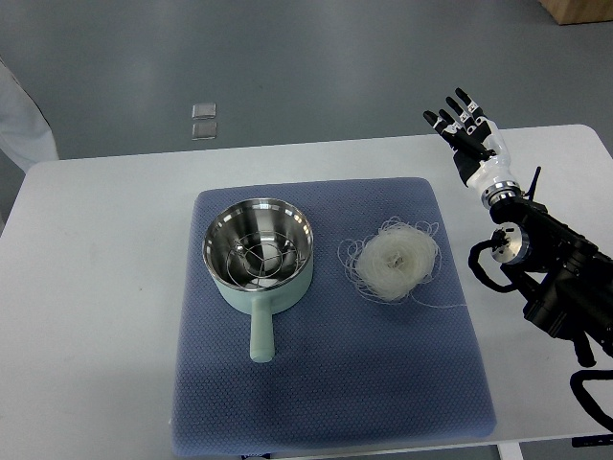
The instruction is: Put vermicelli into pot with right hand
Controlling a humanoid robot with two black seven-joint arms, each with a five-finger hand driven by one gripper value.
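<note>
A pale nest of vermicelli (393, 257) lies on the blue mat (326, 383), right of centre. A mint-green pot (260, 251) with a steel inside and a wire rack stands on the mat to its left, with its handle pointing toward me. My right hand (463, 125) is raised at the table's back right, up and to the right of the vermicelli. Its fingers are spread and hold nothing. The left arm is out of view.
The mat lies on a white table (96, 287). Two small clear squares (203, 120) lie on the grey floor beyond the table. A white sleeve of a person (21, 123) shows at the left edge. A cardboard box corner (579, 10) is at top right.
</note>
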